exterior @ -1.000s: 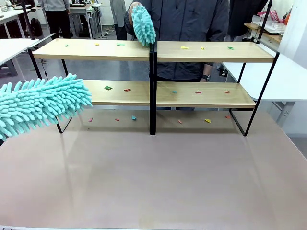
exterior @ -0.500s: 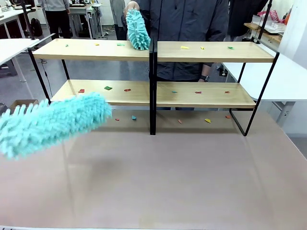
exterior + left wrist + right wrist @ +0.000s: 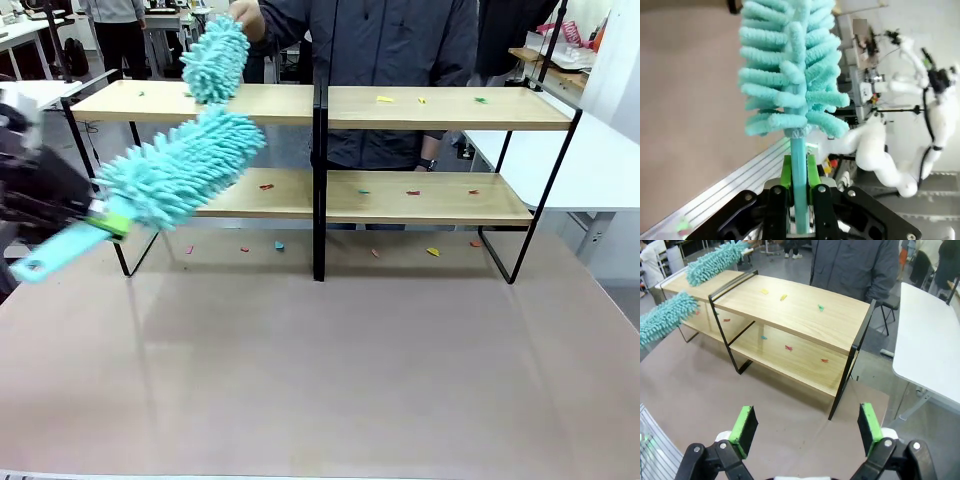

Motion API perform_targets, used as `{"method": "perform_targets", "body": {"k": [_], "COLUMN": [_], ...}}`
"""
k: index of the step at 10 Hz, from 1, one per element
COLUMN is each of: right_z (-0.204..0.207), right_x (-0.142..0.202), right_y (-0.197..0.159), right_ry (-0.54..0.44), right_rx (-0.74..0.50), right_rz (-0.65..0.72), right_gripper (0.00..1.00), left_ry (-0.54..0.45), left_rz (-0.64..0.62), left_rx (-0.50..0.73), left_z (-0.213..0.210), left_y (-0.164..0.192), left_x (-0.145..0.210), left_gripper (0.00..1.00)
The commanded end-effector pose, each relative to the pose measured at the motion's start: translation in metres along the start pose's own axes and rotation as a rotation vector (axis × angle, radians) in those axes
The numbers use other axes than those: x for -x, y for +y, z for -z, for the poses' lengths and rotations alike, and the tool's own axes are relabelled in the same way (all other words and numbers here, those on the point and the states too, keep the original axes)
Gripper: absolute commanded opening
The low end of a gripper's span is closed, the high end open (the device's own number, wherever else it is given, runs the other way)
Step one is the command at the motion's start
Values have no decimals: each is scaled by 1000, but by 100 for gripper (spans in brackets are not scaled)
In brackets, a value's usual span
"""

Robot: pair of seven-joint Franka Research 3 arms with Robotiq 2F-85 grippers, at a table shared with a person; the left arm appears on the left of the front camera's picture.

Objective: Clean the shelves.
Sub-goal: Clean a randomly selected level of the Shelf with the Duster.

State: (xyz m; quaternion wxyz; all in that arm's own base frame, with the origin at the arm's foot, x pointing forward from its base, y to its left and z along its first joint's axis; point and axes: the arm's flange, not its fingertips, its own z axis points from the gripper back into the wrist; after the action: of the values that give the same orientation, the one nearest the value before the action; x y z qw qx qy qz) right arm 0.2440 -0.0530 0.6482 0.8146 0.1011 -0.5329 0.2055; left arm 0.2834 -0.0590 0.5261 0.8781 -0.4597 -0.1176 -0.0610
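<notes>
Sweep setup: left gripper (image 3: 799, 172) clenched on the duster (image 3: 185, 165) handle, facing the shelves (image 3: 420, 108).
Table (image 3: 330, 380) lies under both arms; the shelves stand ahead of the left gripper across it. The duster head angles up and forward from the jaws, before the left bay; whether it touches a board I can't tell. Person's duster (image 3: 215, 60) rests at the top left board, above and beyond that head. Right gripper (image 3: 806, 426) is spread wide, holding nothing, shelves well ahead of it. Scraps (image 3: 265, 187) dot the boards and the table beneath. Likely best: lay the head flat on the lower board, sweep lengthwise with light pressure, avoid the centre post and the person's duster.
</notes>
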Motion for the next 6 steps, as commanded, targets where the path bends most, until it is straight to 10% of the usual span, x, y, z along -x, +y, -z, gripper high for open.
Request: {"method": "perform_targets", "body": {"k": [1, 6], "right_z": [0, 0], "right_x": [0, 0], "right_y": [-1, -1], "right_ry": [-4, -4], "right_rx": [-1, -1], "right_rz": [-9, -9], "right_gripper": [100, 100], "left_ry": [12, 48], "left_rz": [5, -5], "left_rx": [-37, -67], "left_z": [71, 72], "left_y": [22, 0], "left_x": [41, -13], "left_gripper": [13, 13]}}
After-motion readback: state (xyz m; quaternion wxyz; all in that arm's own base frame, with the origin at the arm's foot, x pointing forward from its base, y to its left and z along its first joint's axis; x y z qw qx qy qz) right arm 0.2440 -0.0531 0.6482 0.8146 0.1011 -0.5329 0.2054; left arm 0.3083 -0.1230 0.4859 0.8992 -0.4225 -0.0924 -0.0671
